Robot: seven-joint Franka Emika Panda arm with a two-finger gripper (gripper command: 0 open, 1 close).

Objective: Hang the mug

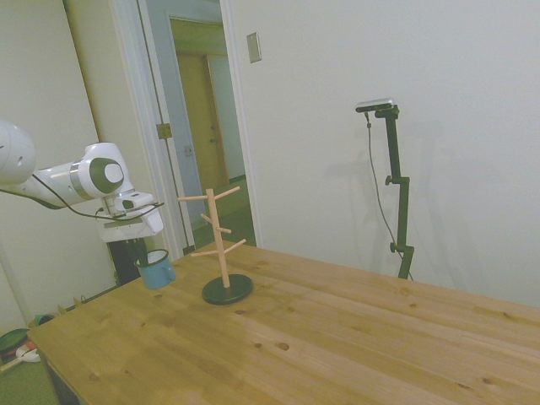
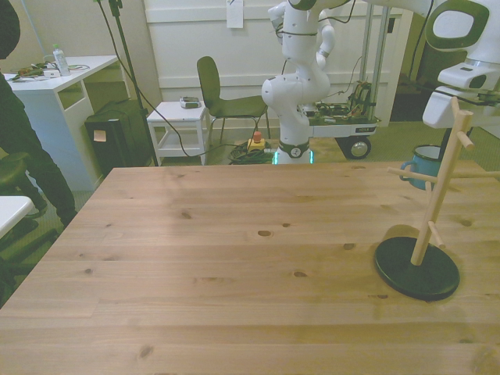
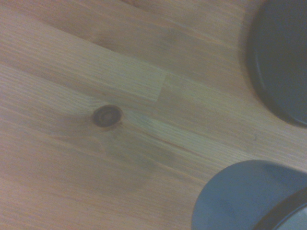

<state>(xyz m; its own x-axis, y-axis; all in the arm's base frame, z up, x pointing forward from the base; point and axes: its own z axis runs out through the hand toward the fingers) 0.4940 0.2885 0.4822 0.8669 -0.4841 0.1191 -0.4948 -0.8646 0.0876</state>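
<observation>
Teal enamel mug (image 1: 156, 269) held aloft beside the wooden peg stand (image 1: 221, 245).

The mug is clasped at its rim by the gripper (image 1: 145, 251), clear of the plank table (image 1: 337, 337). Slim round dowels are carried on a dark disc base (image 2: 416, 268).
</observation>
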